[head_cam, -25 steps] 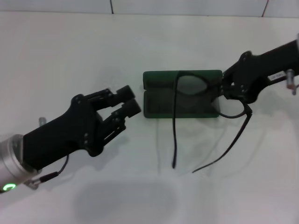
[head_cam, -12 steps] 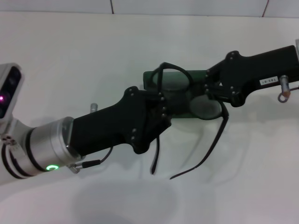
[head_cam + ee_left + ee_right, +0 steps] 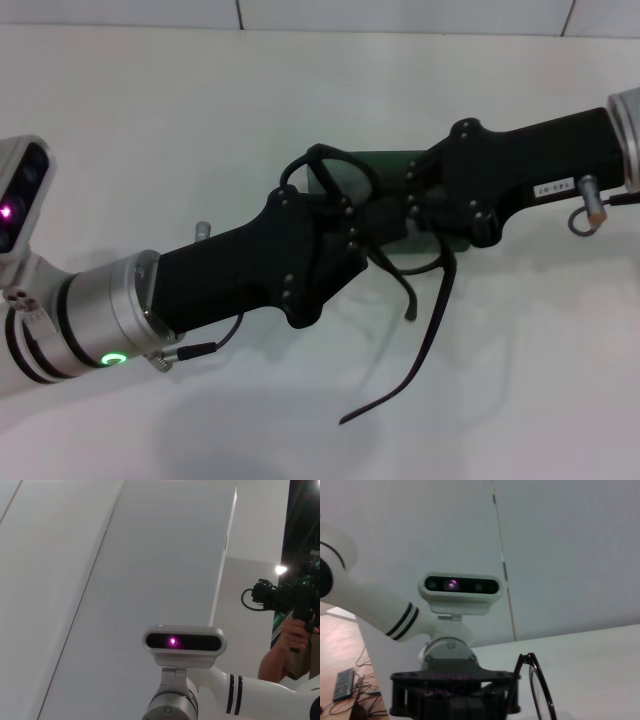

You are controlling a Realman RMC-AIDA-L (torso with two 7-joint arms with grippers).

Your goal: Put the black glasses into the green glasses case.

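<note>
The black glasses (image 3: 340,172) hang in the air over the green glasses case (image 3: 392,158), which is mostly hidden under the two grippers. My right gripper (image 3: 415,205) reaches in from the right and is shut on the frame by one lens. My left gripper (image 3: 378,218) reaches in from the left and is up against the frame's middle. One temple arm hangs down long toward the front, and the other is bent in short under the frame. A lens rim of the glasses (image 3: 540,692) shows in the right wrist view. The left wrist view shows none of these things.
The white table (image 3: 200,110) lies all around the case. A wall edge runs along the back. The left wrist view looks up at my right wrist camera (image 3: 182,642) and at a person (image 3: 295,640) standing off to the side.
My right gripper has carried the glasses leftward over the case. My left arm swung in from the left and met the frame. One temple arm now sits folded in instead of hanging straight.
</note>
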